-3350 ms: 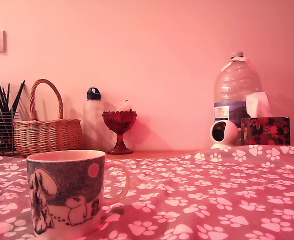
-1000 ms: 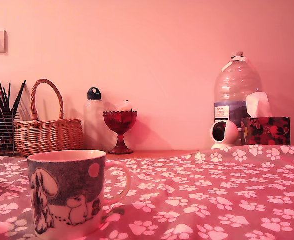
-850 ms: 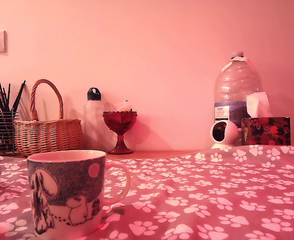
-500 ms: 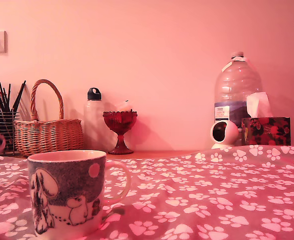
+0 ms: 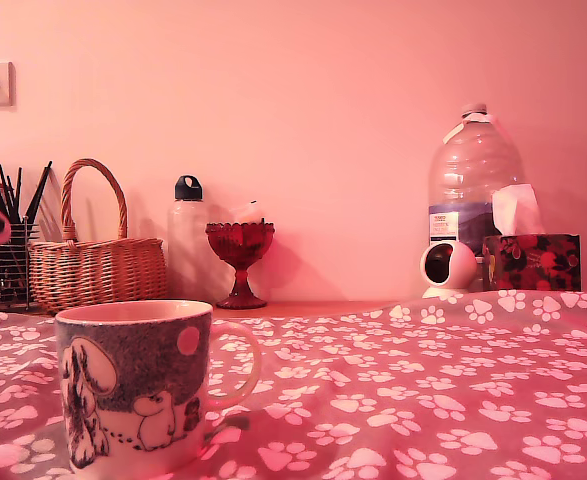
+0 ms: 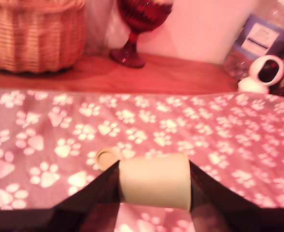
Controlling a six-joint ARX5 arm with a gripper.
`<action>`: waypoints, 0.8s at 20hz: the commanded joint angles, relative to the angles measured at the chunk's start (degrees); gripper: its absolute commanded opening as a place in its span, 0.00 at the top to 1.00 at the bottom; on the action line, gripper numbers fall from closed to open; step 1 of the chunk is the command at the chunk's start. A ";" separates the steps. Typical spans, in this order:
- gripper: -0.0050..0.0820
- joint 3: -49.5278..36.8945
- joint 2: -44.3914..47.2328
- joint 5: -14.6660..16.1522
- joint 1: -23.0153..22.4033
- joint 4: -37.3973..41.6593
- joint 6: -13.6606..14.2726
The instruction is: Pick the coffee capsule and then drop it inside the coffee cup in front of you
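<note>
Gripper (image 6: 154, 181): closed to the capsule's width, its two dark fingers (image 6: 105, 191) pressed against either side of a pale coffee capsule (image 6: 155, 181), held lying sideways above the paw-print cloth (image 6: 59, 121). A small pale ring-shaped object (image 6: 107, 157) lies just behind it; identity unclear.
Coffee cup (image 5: 138, 385): upright on the cloth, at the exterior view's lower left, handle toward that view's right.
Worktop (image 6: 166, 77): bears wicker basket (image 5: 93, 265) and red goblet (image 5: 239, 255).

Bottle label (image 5: 450, 226), apparently illegible.
</note>
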 commanded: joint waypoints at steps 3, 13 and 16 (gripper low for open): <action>0.68 -0.13 -5.09 -1.29 -1.62 -9.90 1.44; 0.68 -0.24 -12.50 -16.65 -13.09 -24.79 4.98; 0.68 -0.33 -14.01 -18.51 -17.00 -26.88 4.87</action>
